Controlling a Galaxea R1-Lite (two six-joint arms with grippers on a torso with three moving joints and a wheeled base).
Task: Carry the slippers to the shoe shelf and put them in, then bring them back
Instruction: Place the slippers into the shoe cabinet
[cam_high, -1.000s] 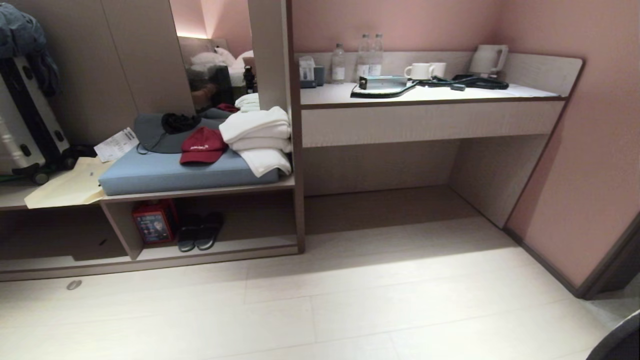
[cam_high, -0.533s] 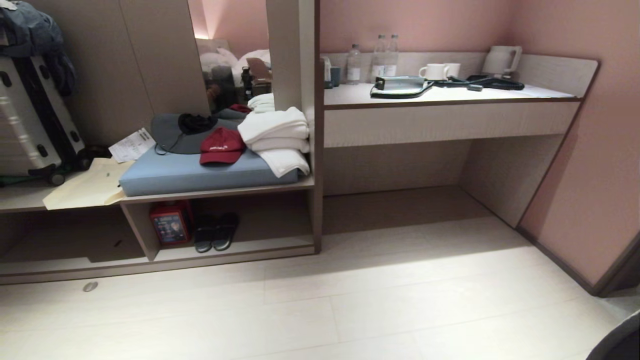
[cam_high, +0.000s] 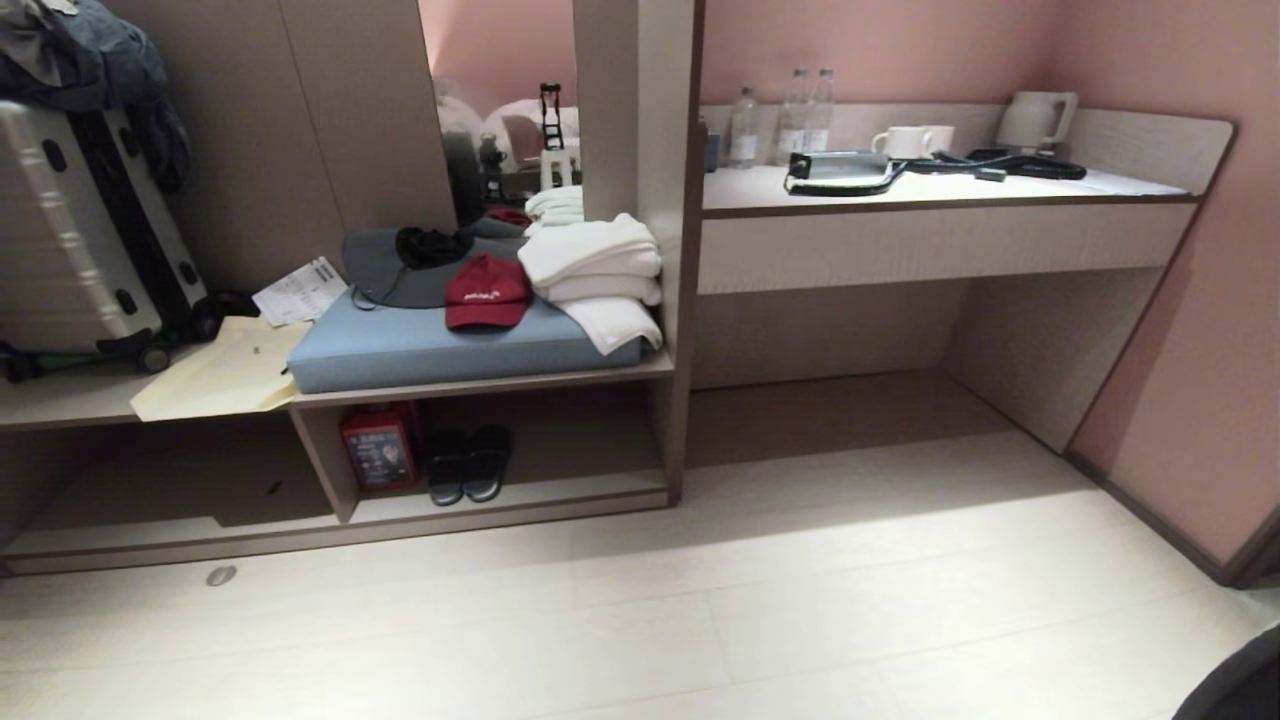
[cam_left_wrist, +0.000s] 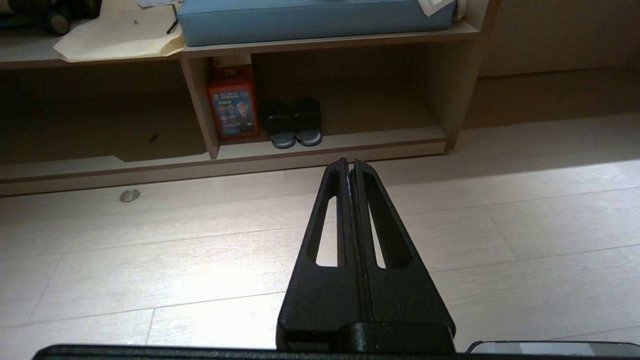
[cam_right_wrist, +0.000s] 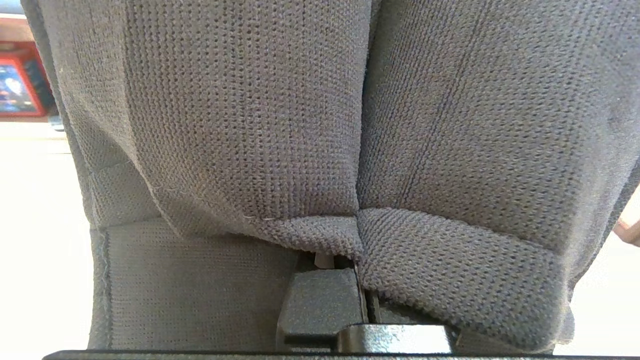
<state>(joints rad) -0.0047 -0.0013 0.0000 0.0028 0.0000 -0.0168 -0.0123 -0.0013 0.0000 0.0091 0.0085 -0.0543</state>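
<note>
The red cap is carrying small white lettering on its front, too small to read. The red box in the shoe shelf is showing a blue label with small pictures, and its print cannot be read either. The slip of paper lying by the left edge of the blue cushion is printed, but nothing on it is legible. The bottles at the back of the desk are wearing white labels with no readable words.

The slippers are filling the right wrist view: grey knitted fabric, soft and ribbed, two pieces pressed side by side with a seam running between them and a folded band across the lower part. The right hand is clenching on them, its black fingers barely showing under the fabric. A dark corner of them seems to be peeking into the bottom right corner of the head view, above the floor.

A black pair is sitting in the shelf's left end, just beside the red box, toes pointing out toward the front edge.

The left hand is hanging over the floor, clenched on nothing, fingers pressed together and pointing toward the shelf's front edge.
</note>
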